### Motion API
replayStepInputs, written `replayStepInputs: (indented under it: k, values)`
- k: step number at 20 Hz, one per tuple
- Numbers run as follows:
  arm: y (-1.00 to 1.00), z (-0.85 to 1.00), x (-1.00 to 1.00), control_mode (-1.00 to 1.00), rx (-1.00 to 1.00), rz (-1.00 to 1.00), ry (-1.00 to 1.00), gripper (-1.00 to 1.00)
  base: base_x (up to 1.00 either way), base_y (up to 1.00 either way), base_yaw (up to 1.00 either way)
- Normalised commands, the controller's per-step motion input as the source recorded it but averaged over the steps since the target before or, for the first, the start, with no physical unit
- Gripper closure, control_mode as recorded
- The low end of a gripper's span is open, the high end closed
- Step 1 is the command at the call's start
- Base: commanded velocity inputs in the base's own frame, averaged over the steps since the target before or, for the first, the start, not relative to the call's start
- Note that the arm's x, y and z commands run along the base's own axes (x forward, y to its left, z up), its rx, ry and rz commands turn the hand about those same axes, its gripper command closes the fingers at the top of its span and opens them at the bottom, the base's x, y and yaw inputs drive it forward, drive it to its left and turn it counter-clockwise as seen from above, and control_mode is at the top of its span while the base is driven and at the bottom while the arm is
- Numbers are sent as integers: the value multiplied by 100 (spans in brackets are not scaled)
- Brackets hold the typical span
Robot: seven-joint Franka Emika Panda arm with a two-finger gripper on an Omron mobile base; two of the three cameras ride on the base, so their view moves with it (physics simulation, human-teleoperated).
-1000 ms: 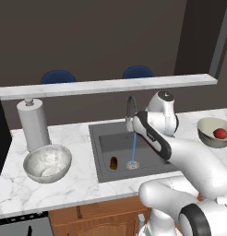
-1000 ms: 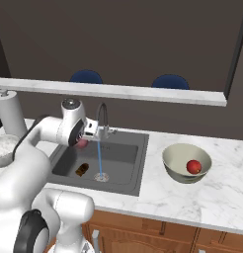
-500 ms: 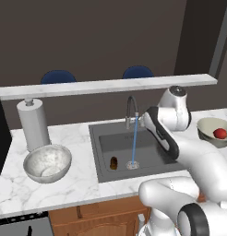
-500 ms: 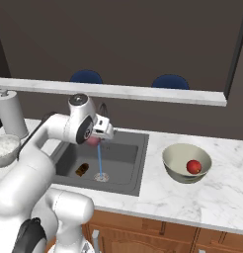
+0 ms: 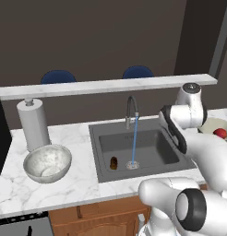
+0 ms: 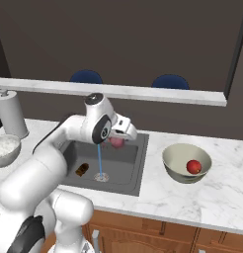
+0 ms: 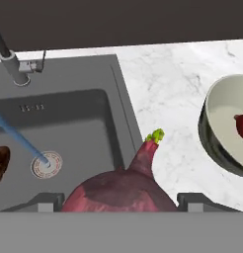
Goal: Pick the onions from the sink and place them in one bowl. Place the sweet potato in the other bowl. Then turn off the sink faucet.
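- The gripper point(image 6: 119, 140) holds the dull onion point(image 6: 116, 143) between wide fingers, above the right edge of the sink point(image 6: 128, 170).
- The red onion point(image 6: 193, 166) lies in the beige bowl point(image 6: 173, 157), on the counter right of the sink.
- The sweet potato point(image 5: 114, 162) lies in the sink, left of the drain point(image 5: 132, 164).
- Water runs from the faucet point(image 5: 131, 109).
- The grey bowl point(image 5: 37, 158) stands left of the sink.

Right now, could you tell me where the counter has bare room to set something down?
Bare marble lies between the sink and the olive bowl, and right of that bowl. The other side is crowded: the grey bowl sits beside the paper towel roll.
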Motion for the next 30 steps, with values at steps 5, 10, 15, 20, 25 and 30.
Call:
replayStepInputs:
  k: [5, 10, 15, 20, 25, 30]
  values:
    - [-100, 1, 0, -100, -8, -16, 0, 100, 0, 0, 0]
    - [-99, 0, 0, -100, -2, -13, 0, 100, 0, 0, 0]
    - [-81, 16, 0, -100, 9, -6, 0, 100, 0, 0, 0]
    - [-50, 25, 0, -100, 16, -2, 0, 100, 0, 0, 0]
    - [-29, 6, 0, -100, 10, -1, 1, 100, 0, 0, 0]
    - [-18, 0, 1, -100, 2, 0, 0, 100, 0, 0, 0]
